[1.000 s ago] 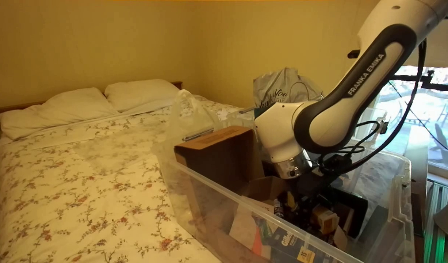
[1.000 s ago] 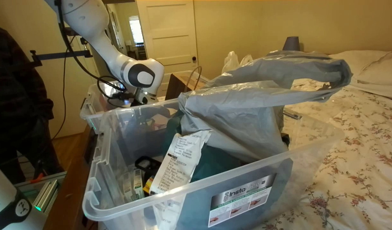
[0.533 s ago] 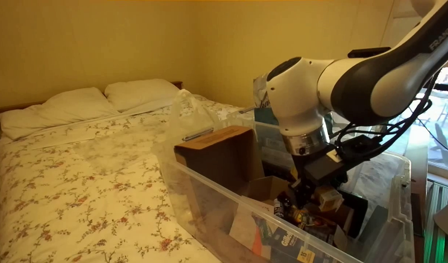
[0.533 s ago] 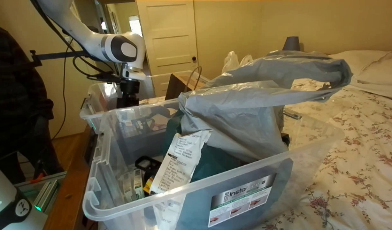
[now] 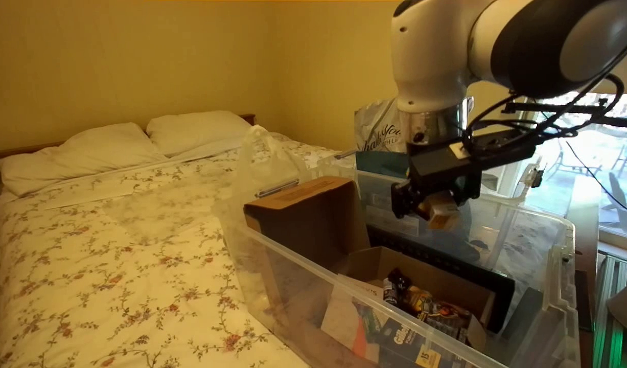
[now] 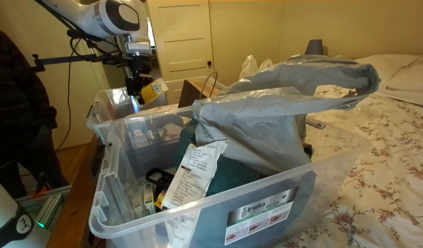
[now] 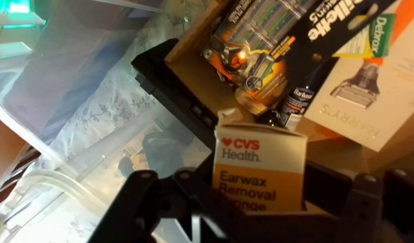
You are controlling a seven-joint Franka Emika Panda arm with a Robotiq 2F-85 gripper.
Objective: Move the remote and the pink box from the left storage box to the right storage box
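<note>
Gripper (image 7: 259, 179) at the bottom of the wrist view, right of centre: its two dark fingers are parted just by the width of a small carton (image 7: 257, 158), one against its left side, one against its right, holding it. The small carton hangs in the air over the left storage box (image 5: 298, 259). From the wrist, its white and orange-yellow face reads "CVS Health" and "Earwax Removal", the line below partly hidden; in an exterior view it tilts at upper left and shows a barcode (image 6: 157, 88). The wrist view makes legible, at upper right, a Gillette pack (image 7: 281, 49), a Barbasol can (image 7: 299, 98) and a white Harry's box (image 7: 375, 91). In an exterior view come, left to right, a person (image 6: 18, 113) in dark clothing at the far left edge, a long printed receipt (image 6: 192, 175) and an InstaView label (image 6: 261, 217). The left storage box is colourless clear plastic, across the lower right in an exterior view, with a tall brown cardboard box (image 5: 305, 225) at its left end and a smaller cardboard box (image 5: 431, 276) further right. The right storage box (image 6: 142, 222), clear with a pale rim, fills the lower centre in an exterior view; it holds small boxes (image 6: 148, 199) at left, the receipt, then a grey plastic bag (image 6: 256, 131) bulging above the rim.
</note>
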